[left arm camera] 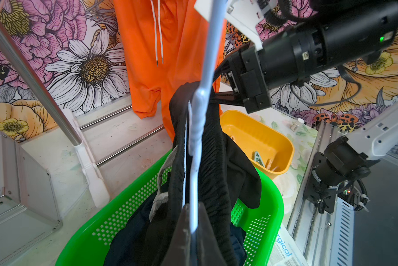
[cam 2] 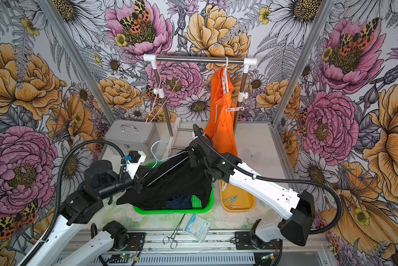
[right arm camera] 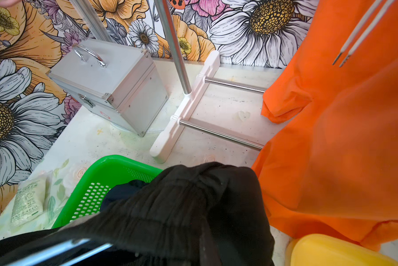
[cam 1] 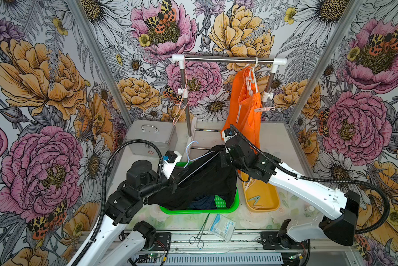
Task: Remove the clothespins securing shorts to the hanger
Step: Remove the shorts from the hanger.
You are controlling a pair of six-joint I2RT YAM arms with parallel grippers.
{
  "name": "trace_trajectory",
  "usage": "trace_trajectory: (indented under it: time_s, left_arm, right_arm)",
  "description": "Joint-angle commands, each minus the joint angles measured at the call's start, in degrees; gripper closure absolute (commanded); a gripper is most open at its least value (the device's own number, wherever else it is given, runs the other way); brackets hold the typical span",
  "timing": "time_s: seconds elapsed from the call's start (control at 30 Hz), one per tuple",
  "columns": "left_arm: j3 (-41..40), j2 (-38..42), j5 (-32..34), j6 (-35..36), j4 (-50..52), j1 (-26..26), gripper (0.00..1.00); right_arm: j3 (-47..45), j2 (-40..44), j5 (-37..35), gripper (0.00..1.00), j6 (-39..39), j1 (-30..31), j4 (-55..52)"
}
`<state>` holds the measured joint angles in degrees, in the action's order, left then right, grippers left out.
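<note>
Over the green basket, black shorts span both arms.
Left hand pinches the hanger; right hand pressed together at the waistband.

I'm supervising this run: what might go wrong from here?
1. The right gripper, shut on the black shorts, may drag the hanger out of the left gripper.
2. The shorts could drop beside the green basket.
3. The right arm may snag the hanging orange shorts.

Black shorts draped over the green basket bury the right gripper's tips and most of the navy shorts inside. Above the basket, the left gripper clamping the hanger blurs; beside it, the right arm half-covers the yellow tray.
</note>
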<state>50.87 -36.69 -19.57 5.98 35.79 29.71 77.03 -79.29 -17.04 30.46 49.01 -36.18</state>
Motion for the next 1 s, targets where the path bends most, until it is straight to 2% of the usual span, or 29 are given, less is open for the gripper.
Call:
trace_trajectory:
  time_s: [0.0, 0.3, 0.6, 0.97]
  left_arm:
    - [0.81, 2.33, -2.58, 1.72, 1.31, -0.82, 1.0]
    - [1.54, 4.25, -4.72, 3.86, 10.9, -1.19, 1.0]
    - [2.14, 6.17, -4.55, 3.88, 11.08, -1.15, 1.0]
    - [2.57, 6.39, 0.85, 0.13, 6.92, -1.15, 1.0]
  right_arm:
    - [-1.25, 2.4, -2.45, 1.0, 0.6, -2.07, -0.19]
    - [-2.26, 4.8, -2.1, 1.0, 0.36, -5.72, -1.07]
    - [-3.51, 5.94, -2.78, 1.0, 0.77, -7.53, -2.22]
    - [-4.94, 6.46, -1.34, 1.0, 1.97, -7.97, -2.22]
